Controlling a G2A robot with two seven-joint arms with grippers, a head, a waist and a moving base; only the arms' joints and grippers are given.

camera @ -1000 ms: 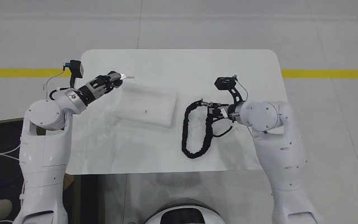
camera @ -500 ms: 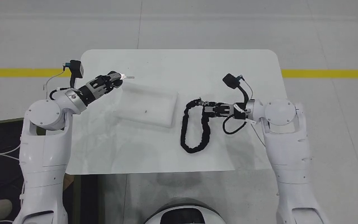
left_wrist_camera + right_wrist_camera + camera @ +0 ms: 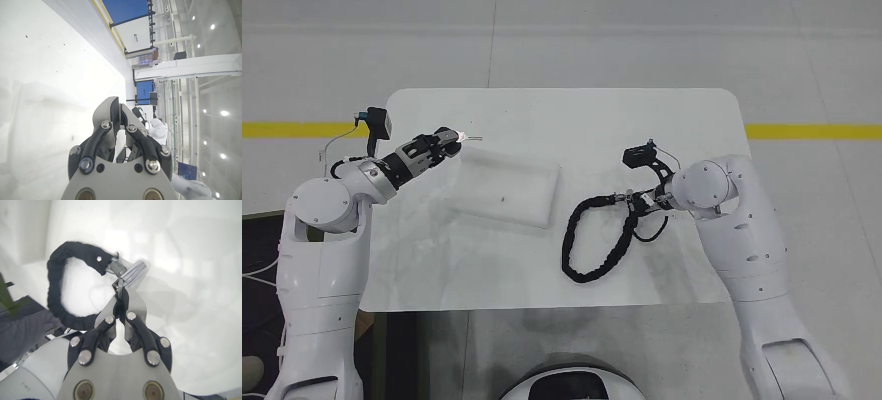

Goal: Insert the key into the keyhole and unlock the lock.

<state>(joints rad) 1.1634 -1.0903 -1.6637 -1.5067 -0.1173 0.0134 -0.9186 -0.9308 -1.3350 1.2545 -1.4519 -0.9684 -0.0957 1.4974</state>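
My left gripper (image 3: 453,138) is over the table's far left part, shut on a small silver key (image 3: 471,137) whose blade points right. In the left wrist view the key (image 3: 119,116) is a thin metal edge pinched between the pads of the gripper (image 3: 119,107). The lock is a chain in a black fabric sleeve (image 3: 592,240), looped on the table right of centre. My right gripper (image 3: 631,200) is shut on the lock at the loop's upper right end. In the right wrist view, the lock's chrome cylinder (image 3: 134,273) sits just beyond the gripper (image 3: 121,298).
A white rectangular pad (image 3: 504,188) lies between the two arms, left of the chain loop. The white table (image 3: 682,120) has bare surface at the far right and along the front edge.
The right arm has turned its wrist and shifted its gripper's fingers slightly right and toward the front, dragging the lock's end; the black loop has swung and lengthened toward the front. The left arm and key stayed still.
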